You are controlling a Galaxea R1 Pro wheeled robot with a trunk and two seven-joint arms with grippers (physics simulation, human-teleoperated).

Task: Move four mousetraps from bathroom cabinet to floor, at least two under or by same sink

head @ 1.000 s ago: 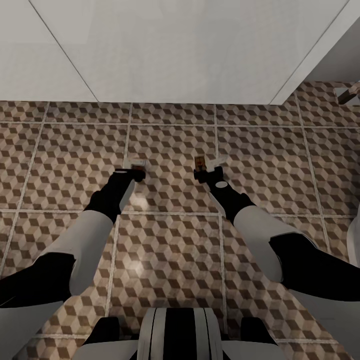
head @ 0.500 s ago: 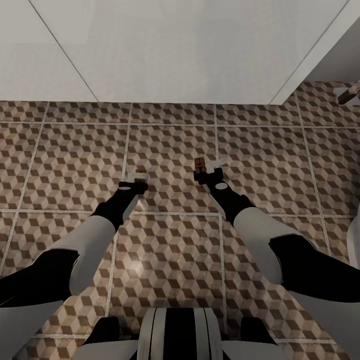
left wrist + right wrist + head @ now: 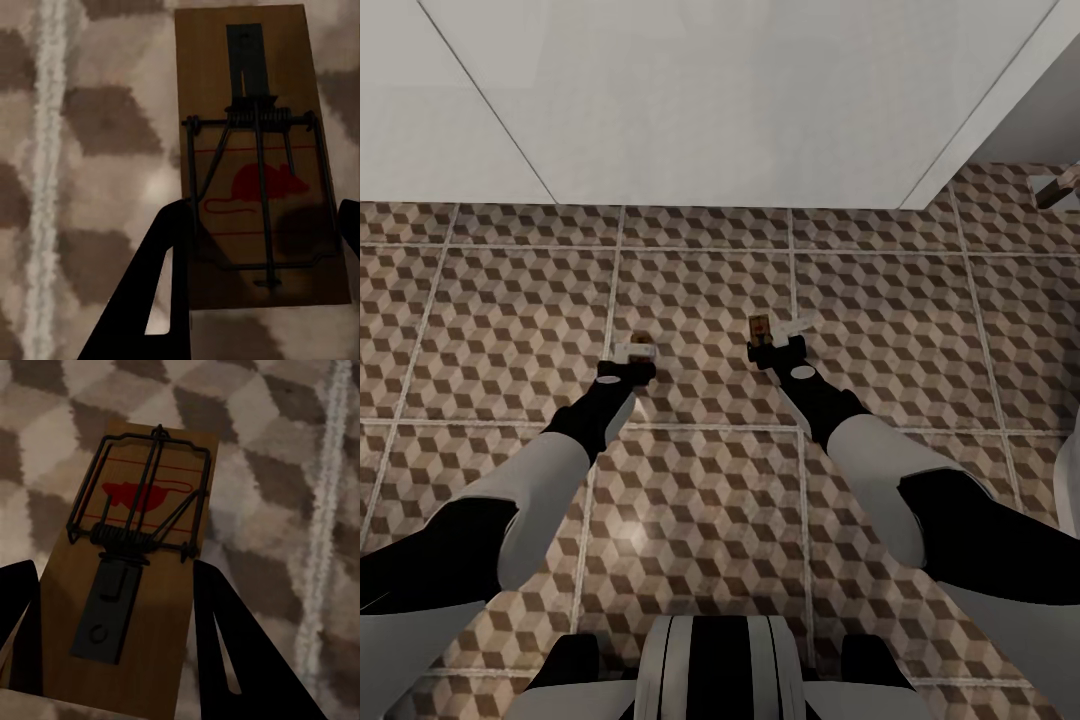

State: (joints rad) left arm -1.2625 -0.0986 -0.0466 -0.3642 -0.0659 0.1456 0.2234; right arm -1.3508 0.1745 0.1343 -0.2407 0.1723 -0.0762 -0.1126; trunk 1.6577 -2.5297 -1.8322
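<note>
Two mousetraps show over the bathroom floor (image 3: pixel 700 290) of cube-pattern tiles. One mousetrap (image 3: pixel 259 161) (image 3: pixel 644 341) is held low over a tile, red mouse print up. My left gripper (image 3: pixel 630 353) (image 3: pixel 262 225) is shut on it, its dark fingers (image 3: pixel 166 255) straddling the board's near end. My right gripper (image 3: pixel 776 338) (image 3: pixel 116 660) is shut on the other mousetrap (image 3: pixel 131 577) (image 3: pixel 760 326), one finger pressed on each long edge, low over the tiles. The cabinet is out of view. I cannot tell whether the white body ahead belongs to the bathroom sink.
A large white flat-faced body (image 3: pixel 730 100) spans the far side, meeting the tiles a short way beyond both grippers. A small brownish object (image 3: pixel 1058 187) lies at the far right by its corner. A white curved edge (image 3: pixel 1068 480) shows at the right border. Open tiles lie between my arms.
My left gripper has drawn back toward me, carrying its mousetrap with it. The right arm and its mousetrap have stayed put.
</note>
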